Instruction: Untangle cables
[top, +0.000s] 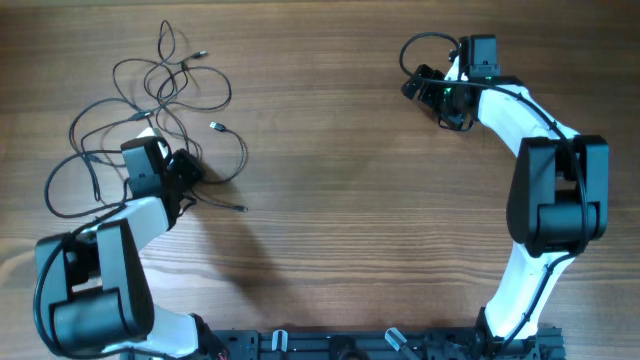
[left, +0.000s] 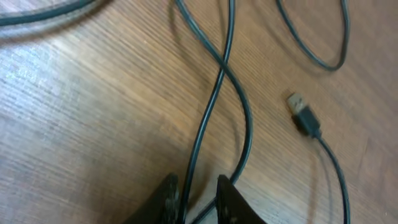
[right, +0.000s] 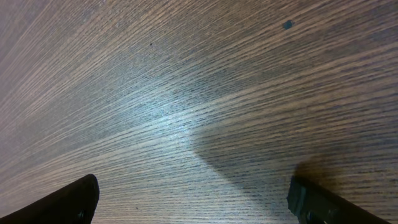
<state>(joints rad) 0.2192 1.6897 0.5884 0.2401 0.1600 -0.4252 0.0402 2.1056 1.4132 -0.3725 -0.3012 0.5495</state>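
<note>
From overhead, the cables (top: 165, 85) lie in one loose bunch toward ten o'clock on the counter (top: 330, 200). Their loops cross one another and no wire lies apart on its own, so I judge the untangling barely begun. My left fingers (top: 185, 168) sit at the bunch's five o'clock edge. My right fingers (top: 420, 85) are well apart from it, up at one o'clock.

Through my left wrist camera, those fingers stand narrow, with one wire running between them toward twelve o'clock and crossing a second wire further up. The gap looks wider than the wire, so I think I am around it, not pinching it, though the tips are cut off at six o'clock. A silvery plug (left: 303, 115) lies loose at three o'clock.

Through my right wrist camera, the fingers are spread wide, with only bare wood between them.

Every crossing remains to be pulled apart.
</note>
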